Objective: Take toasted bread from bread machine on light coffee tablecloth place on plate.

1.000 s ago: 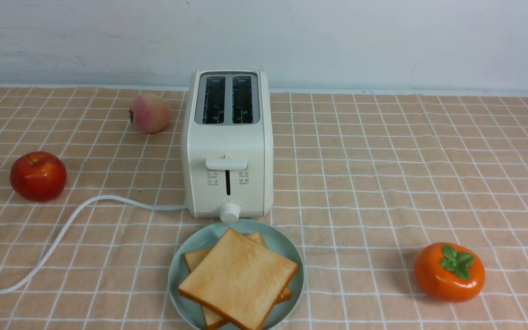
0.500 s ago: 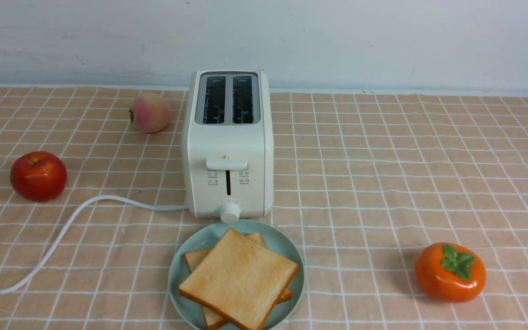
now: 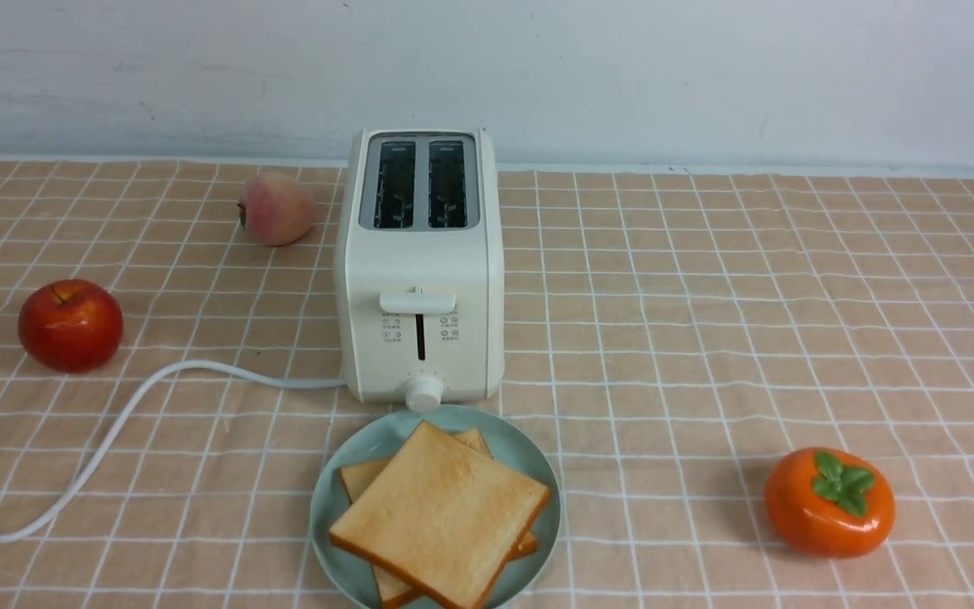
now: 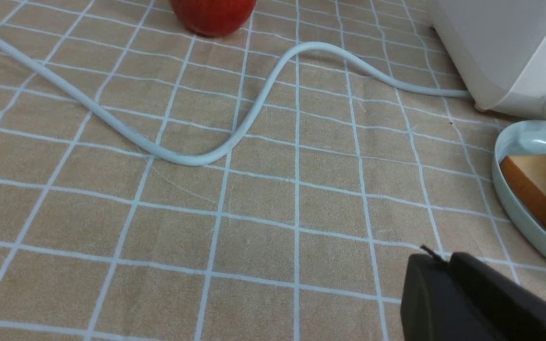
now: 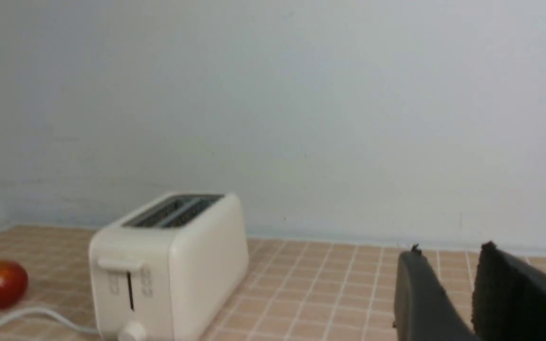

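Starting at the left, there's a glossy, round red apple out beyond the left gripper, with a smooth white cord curling over the cloth between them. Farther from those fingers sits a matte, fuzzy-looking pink peach. The left fingers look close together, but I can't tell whether they're fully closed; I see nothing held there.

To the right of those fingers, and apart from them, both slices of toasted bread lie crossed, one on the other, on the round, shallow mint plate. They're flat squares with golden, dry-looking faces and browner crusts. Behind the plate stands the boxy, smooth cream toaster, its two dark slots showing no bread. I'd call the taking out and plating done, with perhaps only the arms left to settle.

The toaster is off to the left of the right gripper, whose dark fingers stand parted around nothing. Under everything runs the tan tablecloth, gridded in white and faintly rippled.
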